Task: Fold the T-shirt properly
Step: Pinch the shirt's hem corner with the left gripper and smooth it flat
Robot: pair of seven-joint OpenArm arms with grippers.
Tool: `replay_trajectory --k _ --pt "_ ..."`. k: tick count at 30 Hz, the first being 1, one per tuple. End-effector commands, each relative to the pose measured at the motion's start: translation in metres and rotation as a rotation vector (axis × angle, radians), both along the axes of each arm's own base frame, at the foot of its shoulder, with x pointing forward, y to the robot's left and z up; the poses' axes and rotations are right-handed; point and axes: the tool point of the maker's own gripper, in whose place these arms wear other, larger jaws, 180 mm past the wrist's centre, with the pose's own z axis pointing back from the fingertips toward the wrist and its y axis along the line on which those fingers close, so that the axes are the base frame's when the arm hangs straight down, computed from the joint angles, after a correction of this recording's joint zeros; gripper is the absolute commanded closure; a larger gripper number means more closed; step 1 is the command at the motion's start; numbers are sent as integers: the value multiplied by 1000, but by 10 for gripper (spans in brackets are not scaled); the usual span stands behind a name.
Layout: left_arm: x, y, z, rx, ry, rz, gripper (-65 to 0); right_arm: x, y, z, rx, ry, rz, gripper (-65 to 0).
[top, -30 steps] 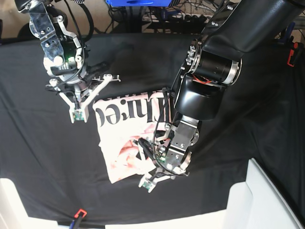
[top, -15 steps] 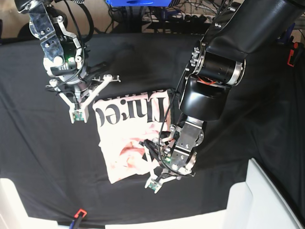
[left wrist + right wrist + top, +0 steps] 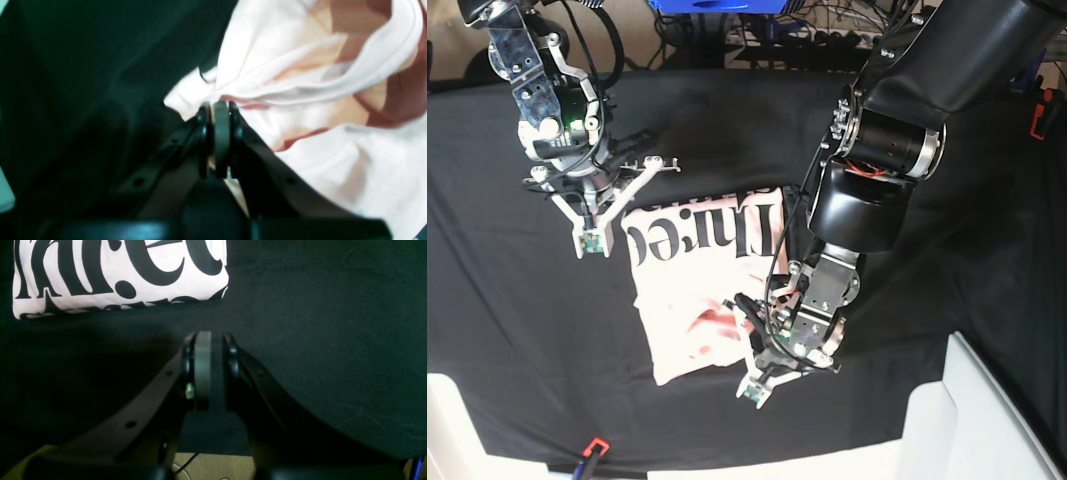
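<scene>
- The left jaws are pressed together at the near corner of the T-shirt; in the left wrist view the white edge runs right up to the pads, so they look clamped on a pinch of fabric, though how many layers they hold cannot be told.
- To do this fold well, it seems wise to confirm the pinch holds all the loose layers at that corner, lift only enough to clear the worktop, and carry the edge straight across so the crumpled lower part flattens instead of bunching.
- The T-shirt lies mid-worktop as a roughly folded rectangle, black lettering on its far half, rumpled white with a tan and reddish-brown print nearer the camera.
- The left arm bends steeply down, wrist low over the shirt's near right corner.
- The right jaws stand nearly together, holding nothing, raised just beside the lettered far-left corner.
</scene>
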Motion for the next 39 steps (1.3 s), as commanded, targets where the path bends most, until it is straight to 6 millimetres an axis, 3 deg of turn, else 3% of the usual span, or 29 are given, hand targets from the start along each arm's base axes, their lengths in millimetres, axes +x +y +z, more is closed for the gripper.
replay_trajectory --k 1,13,23,30,34,39 --pt "23 -4 27 -16 -88 14 -10 8 -3 8 -6 -42 -5 -58" --pt "35 -3 26 -32 -106 12 -10 8 -3 8 -6 -40 -5 -58" --pt "55 -15 53 -49 -169 -6 -10 11 -3 10 -6 -48 -5 -58" --pt "57 -17 57 -49 -176 -10 -10 12 -3 10 -6 -51 -5 -58" --pt "54 -14 51 -40 -162 -9 -10 13 -3 11 -6 -54 -5 -58" --pt "44 -8 30 -7 -104 -13 -12 13 -3 11 -6 -54 -5 -58"
